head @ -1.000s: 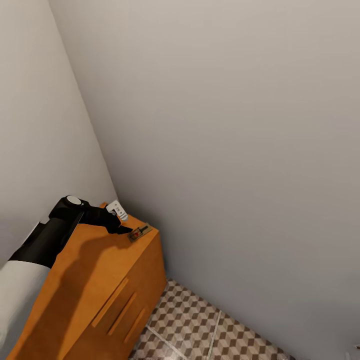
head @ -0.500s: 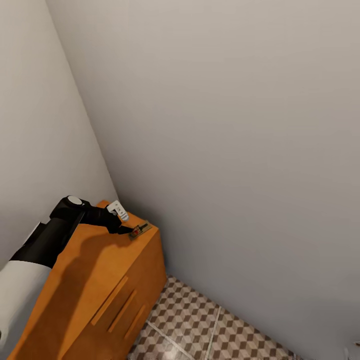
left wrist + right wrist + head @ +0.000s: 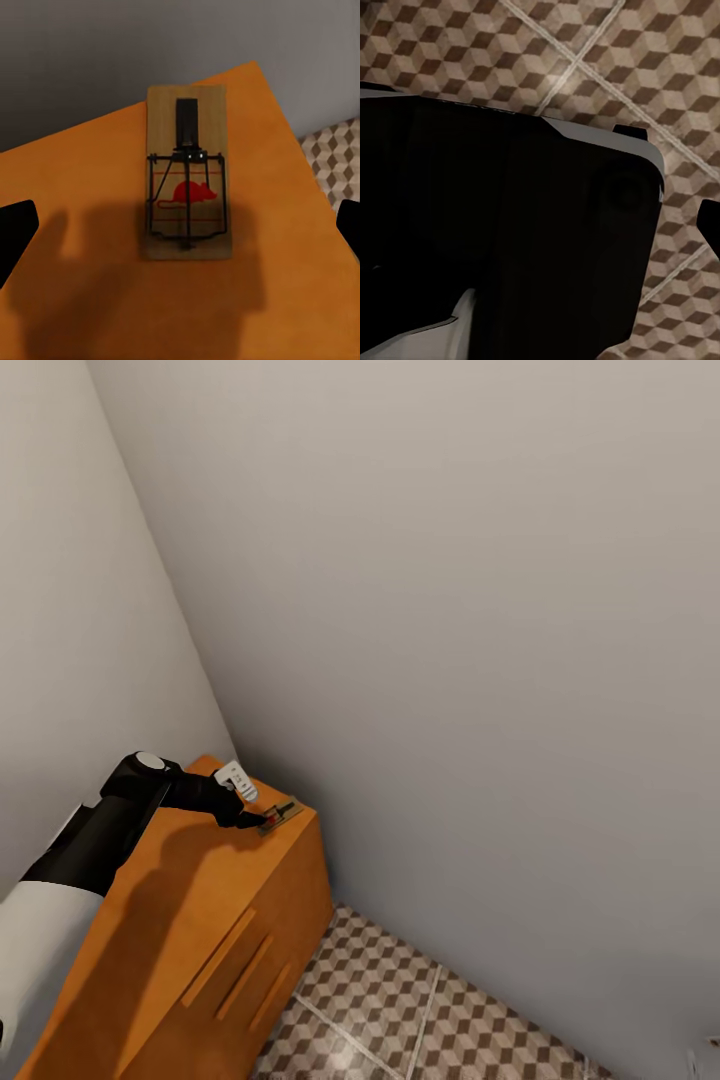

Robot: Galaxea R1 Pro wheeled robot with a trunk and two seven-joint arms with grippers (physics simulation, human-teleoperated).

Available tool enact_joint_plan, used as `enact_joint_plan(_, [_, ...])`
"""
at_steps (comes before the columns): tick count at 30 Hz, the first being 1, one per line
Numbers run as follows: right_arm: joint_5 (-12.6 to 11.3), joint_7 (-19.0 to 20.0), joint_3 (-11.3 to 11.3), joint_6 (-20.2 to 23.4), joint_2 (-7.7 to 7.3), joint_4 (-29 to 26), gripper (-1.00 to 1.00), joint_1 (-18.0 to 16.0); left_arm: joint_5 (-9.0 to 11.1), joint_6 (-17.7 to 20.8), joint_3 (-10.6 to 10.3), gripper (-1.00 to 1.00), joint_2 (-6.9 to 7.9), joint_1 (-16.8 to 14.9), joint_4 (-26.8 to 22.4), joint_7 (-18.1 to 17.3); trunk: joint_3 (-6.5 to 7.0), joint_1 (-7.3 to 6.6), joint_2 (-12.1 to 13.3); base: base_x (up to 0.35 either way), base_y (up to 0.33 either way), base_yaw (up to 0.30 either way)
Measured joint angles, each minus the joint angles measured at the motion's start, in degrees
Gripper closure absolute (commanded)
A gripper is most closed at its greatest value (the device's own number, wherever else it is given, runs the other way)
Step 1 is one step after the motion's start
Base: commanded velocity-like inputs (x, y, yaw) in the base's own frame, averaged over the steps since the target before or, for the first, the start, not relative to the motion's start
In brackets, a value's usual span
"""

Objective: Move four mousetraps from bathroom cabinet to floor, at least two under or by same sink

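Closer to the mousetrap [image 3: 279, 816] than a second ago, the left pincer [image 3: 262, 820] reaches along the cabinet [image 3: 190, 920] top.
Flat near the cabinet's far corner by the wall, the trap lies between the pincer's wide-spread fingertips [image 3: 15, 232], untouched. Cube-patterned bathroom floor [image 3: 400, 1000] lies below. In the right wrist view, the right pincer's spread cannot be told.
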Motion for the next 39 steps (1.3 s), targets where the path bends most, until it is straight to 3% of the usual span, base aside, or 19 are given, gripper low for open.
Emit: enact_joint_plan(39, [0.0,0.0,0.0,0.0,0.00,0.0,-1.00,0.0,0.0,0.0,0.0,-1.00,0.01,0.0,0.0,0.0,-3.35,0.00,0.0,0.000,0.000,0.000])
